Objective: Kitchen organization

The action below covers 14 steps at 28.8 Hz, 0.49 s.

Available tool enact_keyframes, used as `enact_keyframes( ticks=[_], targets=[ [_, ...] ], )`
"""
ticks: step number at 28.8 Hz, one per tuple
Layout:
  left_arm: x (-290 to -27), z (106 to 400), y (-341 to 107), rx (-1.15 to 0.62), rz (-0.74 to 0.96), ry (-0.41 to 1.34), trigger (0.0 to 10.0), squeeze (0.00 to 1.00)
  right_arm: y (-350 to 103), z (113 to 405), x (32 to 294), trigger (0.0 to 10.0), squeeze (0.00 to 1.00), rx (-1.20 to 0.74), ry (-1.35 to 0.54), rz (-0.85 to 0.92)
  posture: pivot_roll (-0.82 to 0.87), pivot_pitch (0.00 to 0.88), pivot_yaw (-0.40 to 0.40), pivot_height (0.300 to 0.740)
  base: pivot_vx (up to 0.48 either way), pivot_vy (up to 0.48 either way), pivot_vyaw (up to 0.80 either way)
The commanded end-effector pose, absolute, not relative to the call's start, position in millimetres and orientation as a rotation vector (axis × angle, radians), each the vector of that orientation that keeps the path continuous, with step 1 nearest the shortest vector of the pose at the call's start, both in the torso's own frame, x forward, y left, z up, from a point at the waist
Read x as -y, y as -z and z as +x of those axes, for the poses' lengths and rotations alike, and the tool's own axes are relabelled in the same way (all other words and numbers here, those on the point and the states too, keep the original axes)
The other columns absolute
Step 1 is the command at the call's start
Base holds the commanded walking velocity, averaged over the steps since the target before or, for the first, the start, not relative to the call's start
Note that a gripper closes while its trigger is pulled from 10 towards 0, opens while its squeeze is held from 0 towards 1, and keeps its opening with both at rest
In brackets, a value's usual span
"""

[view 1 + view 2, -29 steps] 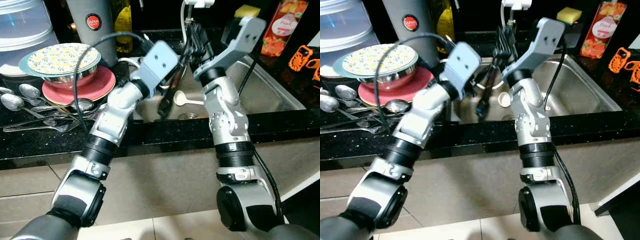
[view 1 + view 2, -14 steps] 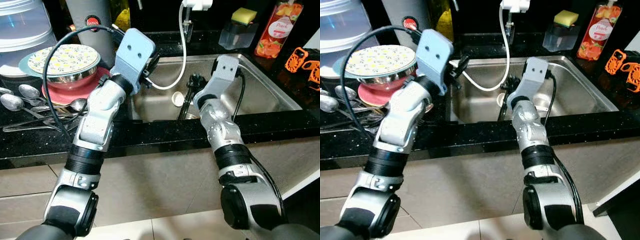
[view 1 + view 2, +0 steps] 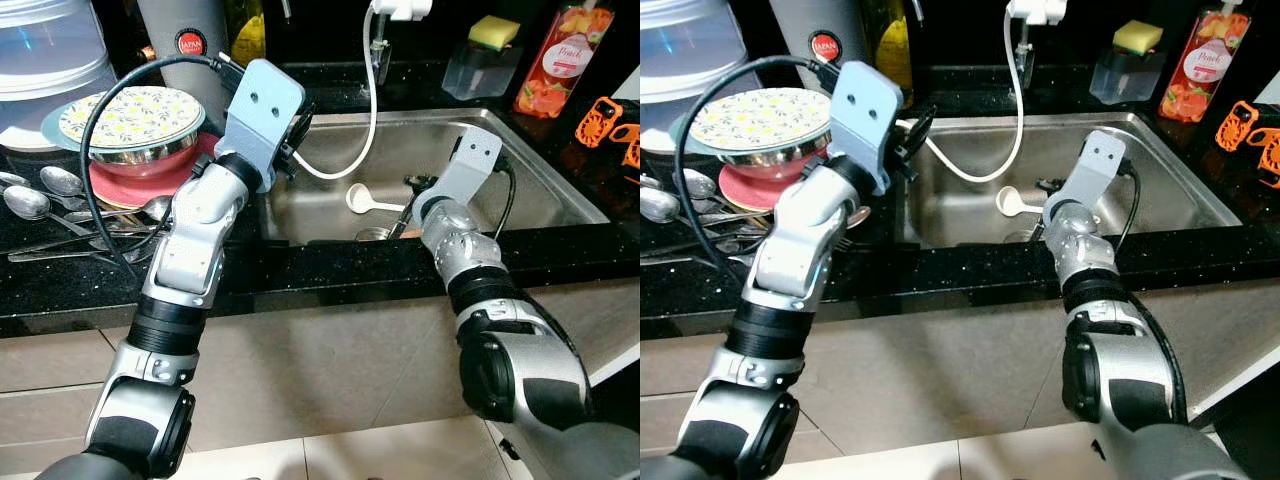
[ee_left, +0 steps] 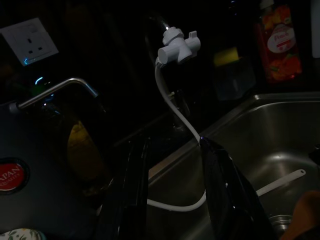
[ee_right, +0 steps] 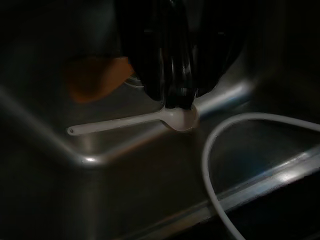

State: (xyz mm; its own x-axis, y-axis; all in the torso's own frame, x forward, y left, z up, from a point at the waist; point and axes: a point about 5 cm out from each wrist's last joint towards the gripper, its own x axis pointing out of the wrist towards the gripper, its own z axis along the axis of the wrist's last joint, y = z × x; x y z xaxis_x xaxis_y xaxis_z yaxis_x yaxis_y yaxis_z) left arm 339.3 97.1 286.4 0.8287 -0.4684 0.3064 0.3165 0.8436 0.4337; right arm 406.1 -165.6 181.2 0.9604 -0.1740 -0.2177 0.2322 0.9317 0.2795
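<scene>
Head views bright and mostly sharp, lit from above; glare on the steel sink walls and speckled sheen on the black counter. Far wall falls into deep shadow. Slight wide-angle stretch toward the edges. Both wrist views very dark and grainy: the white hose and white spoon catch the little light, claw fingers near the lens blurred, soft sink reflections

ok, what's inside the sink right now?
In the sink: a white spoon, the loop of white hose, and the right pincer near the spoon's handle. The drain is mostly hidden.
</scene>
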Motion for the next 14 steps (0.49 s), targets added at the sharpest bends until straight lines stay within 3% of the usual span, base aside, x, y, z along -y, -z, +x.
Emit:
enact_keyframes(
  ticks=[1, 8, 9, 10, 14],
  targets=[
    [-103.3, 338.1, -285.3, 0.406, 0.404, 0.403, 10.0, 0.0, -175.6, 406.1, 164.2, 10.0, 1.0, -0.222, 0.206, 0.289, 0.12, 0.006, -0.039, 0.74, 0.0, 0.0, 0.0],
    [-106.5, 338.6, -285.5, 0.398, 0.412, 0.387, 10.0, 0.0, -183.0, 408.3, 162.4, 10.0, 1.0, -0.182, 0.173, 0.276, 0.12, 0.001, -0.038, 0.74, 0.0, 0.0, 0.0],
    [-108.0, 338.6, -285.5, 0.396, 0.413, 0.382, 10.0, 0.0, -185.5, 408.7, 163.4, 10.0, 0.66, -0.167, 0.165, 0.267, 0.12, 0.0, -0.039, 0.74, 0.0, 0.0, 0.0],
    [-111.1, 338.5, -285.4, 0.394, 0.419, 0.371, 10.0, 0.0, -191.3, 408.9, 166.7, 10.0, 0.0, -0.126, 0.165, 0.233, 0.12, 0.0, -0.038, 0.74, 0.0, 0.0, 0.0],
    [-115.8, 338.1, -284.9, 0.389, 0.43, 0.357, 10.0, 0.0, -203.6, 409.3, 171.0, 10.0, 0.0, -0.052, 0.166, 0.227, 0.12, 0.0, -0.039, 0.74, 0.0, 0.0, 0.0]
  ],
)
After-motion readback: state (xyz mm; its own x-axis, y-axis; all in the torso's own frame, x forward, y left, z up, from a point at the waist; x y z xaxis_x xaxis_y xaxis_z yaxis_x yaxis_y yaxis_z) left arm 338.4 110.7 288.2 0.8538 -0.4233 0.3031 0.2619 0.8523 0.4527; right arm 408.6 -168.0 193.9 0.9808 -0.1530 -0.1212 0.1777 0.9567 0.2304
